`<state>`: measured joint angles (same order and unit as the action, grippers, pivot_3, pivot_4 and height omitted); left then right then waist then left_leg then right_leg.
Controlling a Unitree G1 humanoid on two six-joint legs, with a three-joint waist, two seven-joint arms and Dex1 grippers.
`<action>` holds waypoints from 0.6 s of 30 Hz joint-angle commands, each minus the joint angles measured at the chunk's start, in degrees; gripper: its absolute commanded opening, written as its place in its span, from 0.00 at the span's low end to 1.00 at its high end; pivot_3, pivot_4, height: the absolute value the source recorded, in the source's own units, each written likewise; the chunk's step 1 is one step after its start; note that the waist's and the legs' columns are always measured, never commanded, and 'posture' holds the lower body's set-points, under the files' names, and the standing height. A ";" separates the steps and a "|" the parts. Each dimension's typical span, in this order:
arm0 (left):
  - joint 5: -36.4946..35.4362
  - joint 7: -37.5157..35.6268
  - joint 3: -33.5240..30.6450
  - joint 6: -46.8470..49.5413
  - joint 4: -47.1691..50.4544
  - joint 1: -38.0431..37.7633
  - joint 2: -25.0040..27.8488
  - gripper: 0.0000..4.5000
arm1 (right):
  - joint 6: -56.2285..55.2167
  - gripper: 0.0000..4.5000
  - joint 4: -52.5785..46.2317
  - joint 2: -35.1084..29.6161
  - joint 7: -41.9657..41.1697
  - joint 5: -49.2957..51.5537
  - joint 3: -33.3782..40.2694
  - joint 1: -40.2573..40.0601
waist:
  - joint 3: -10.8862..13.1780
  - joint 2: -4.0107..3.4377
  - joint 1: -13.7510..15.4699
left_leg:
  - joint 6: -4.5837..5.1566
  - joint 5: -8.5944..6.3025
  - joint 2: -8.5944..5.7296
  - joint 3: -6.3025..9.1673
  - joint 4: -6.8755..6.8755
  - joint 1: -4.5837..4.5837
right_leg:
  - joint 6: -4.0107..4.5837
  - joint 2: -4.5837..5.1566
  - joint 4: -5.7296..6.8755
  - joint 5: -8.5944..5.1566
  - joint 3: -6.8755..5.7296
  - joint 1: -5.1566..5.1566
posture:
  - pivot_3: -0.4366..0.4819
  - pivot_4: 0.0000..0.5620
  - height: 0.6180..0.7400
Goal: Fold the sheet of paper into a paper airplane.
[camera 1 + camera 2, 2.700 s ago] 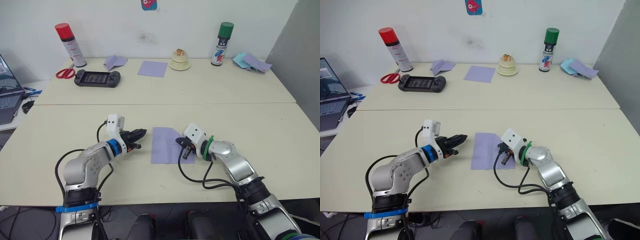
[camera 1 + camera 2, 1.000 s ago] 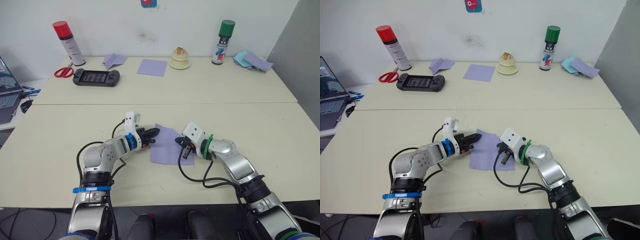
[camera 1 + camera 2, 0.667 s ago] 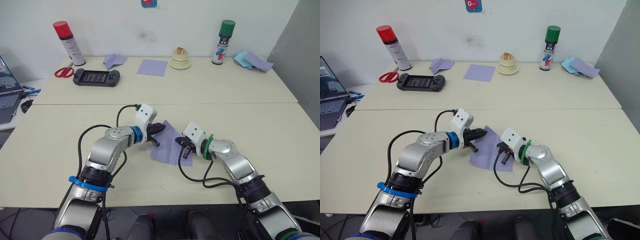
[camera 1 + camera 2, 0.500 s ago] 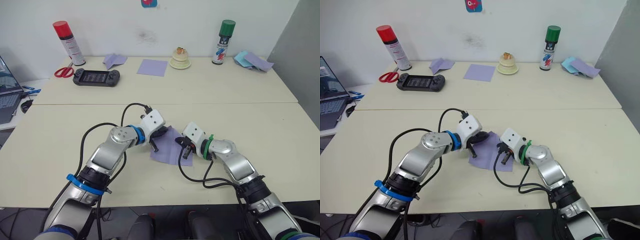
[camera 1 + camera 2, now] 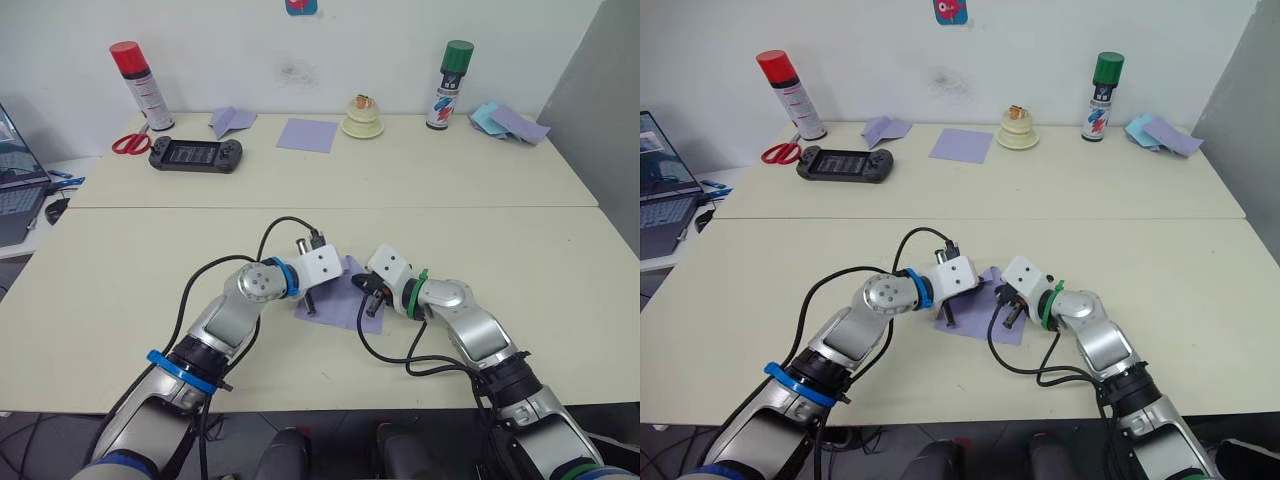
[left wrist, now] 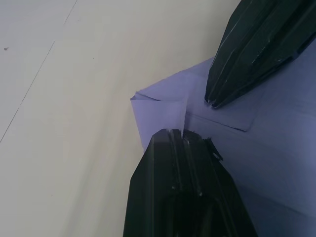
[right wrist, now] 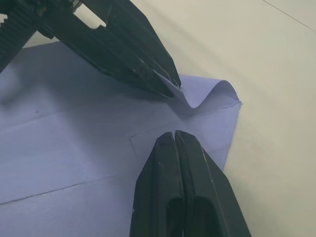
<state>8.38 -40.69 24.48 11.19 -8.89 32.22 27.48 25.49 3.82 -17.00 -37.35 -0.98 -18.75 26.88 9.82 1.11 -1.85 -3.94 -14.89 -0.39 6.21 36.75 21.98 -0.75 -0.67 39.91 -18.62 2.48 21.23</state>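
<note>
The sheet of paper (image 5: 340, 300) lies on the near counter (image 5: 120, 270), at the centre of the head views, between the two arms. One corner of the sheet, toward 12 o'clock, is curled up and over (image 7: 210, 94), and straight crease lines cross the flat part. The left gripper (image 6: 173, 133) comes in from 9 o'clock with its black fingers pressed together, their tips at the rolled corner; in the right wrist view that corner curls against those tips (image 7: 170, 86), though whether paper is pinched between them cannot be told. The right gripper (image 7: 175, 134) comes in from 3 o'clock, its two fingers clenched together with nothing seen between them, tips resting on the sheet just beside the lifted corner.

On the far counter (image 5: 500, 180), toward 12 o'clock, a smooth lavender square (image 5: 306, 134) lies flat, with a small folded lavender wedge (image 5: 231, 121) toward 11 o'clock of it. A red-capped spray can (image 5: 134, 72), red scissors (image 5: 130, 144) and a black handheld game console (image 5: 195, 154) stand toward 10 o'clock. A cream-coloured dish (image 5: 362, 118) and a green-capped spray can (image 5: 445, 70) sit toward 1 o'clock, and pale blue and lavender papers (image 5: 505, 121) lie at 2 o'clock
</note>
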 commanded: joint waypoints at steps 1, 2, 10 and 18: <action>1.98 -0.86 1.32 -2.57 0.40 -1.36 -0.39 0.01 | 0.95 0.00 -0.18 0.42 1.38 0.15 1.20 -1.06 | 0.00 0.00 0.01 | 0.00 0.00 0.00 0.00 0.00 0.00 | 0.00 0.00 0.00 0.00 0.00 0.00 | 0.48 0.27 1.00; 2.37 -0.93 1.50 -2.38 0.33 -1.93 -0.53 0.01 | 0.70 0.00 -0.52 0.83 2.03 0.54 2.07 -0.98 | 0.00 0.00 0.02 | 0.00 0.00 0.00 0.00 0.00 0.00 | 0.00 0.00 0.00 0.00 0.00 0.00 | 0.48 0.27 1.00; 5.21 -0.64 1.61 -0.20 0.26 -3.64 -2.22 0.01 | -2.38 0.00 -1.92 3.66 3.58 2.40 5.31 0.01 | 0.00 0.00 0.11 | 0.02 -0.01 -0.02 0.01 -0.01 0.04 | 0.21 0.01 -0.01 0.12 -0.02 0.01 | 0.48 0.27 1.00; 6.52 -1.55 1.61 0.45 1.24 -3.84 -2.46 0.01 | -7.82 0.00 7.26 6.77 4.83 1.64 4.91 4.76 | 0.00 0.00 0.11 | 0.02 -0.01 -0.03 0.01 0.01 0.03 | 0.23 0.01 0.00 0.13 -0.03 -0.01 | 0.48 0.27 1.00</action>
<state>14.08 -40.53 24.03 10.82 -7.07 29.99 25.39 19.93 10.42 -10.80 -33.16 0.78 -14.49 30.34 9.82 1.10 -1.74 -3.92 -14.90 -0.42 6.21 36.76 22.00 -0.51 -0.66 39.91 -18.49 2.45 21.23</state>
